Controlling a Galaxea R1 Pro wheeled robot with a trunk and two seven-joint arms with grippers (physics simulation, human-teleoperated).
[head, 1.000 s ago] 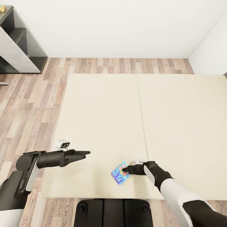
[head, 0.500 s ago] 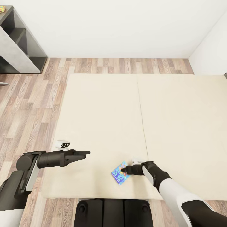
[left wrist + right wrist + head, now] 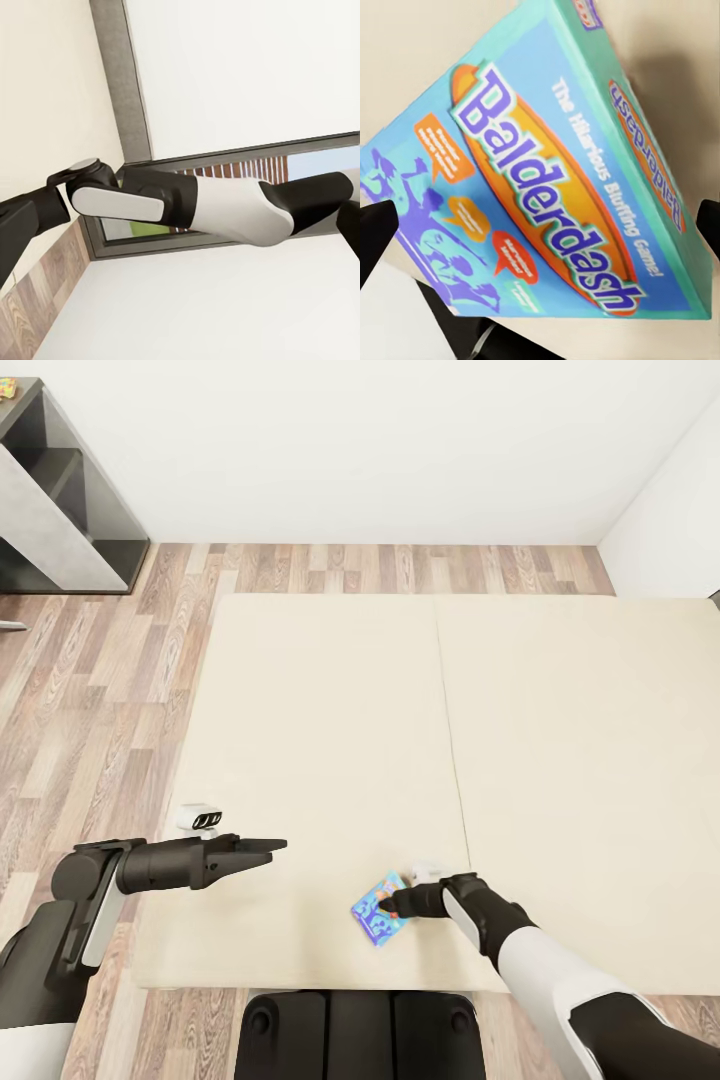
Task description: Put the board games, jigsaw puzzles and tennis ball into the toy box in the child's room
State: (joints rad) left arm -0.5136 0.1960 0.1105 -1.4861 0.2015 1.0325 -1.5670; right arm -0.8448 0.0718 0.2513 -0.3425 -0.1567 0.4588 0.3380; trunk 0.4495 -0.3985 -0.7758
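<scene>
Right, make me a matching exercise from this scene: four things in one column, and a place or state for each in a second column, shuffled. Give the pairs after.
Things
1. board game
2. left end effector
3. dark shelf unit
4. bed

Places or states
A. against the wall, in the head view's upper left corner
B. cream-beige, with a seam down its middle
C. held out over the bed's near left part, carrying nothing
D. blue and teal, lying near the bed's front edge at the right end effector

Pairs: 1-D, 2-C, 3-A, 4-B
</scene>
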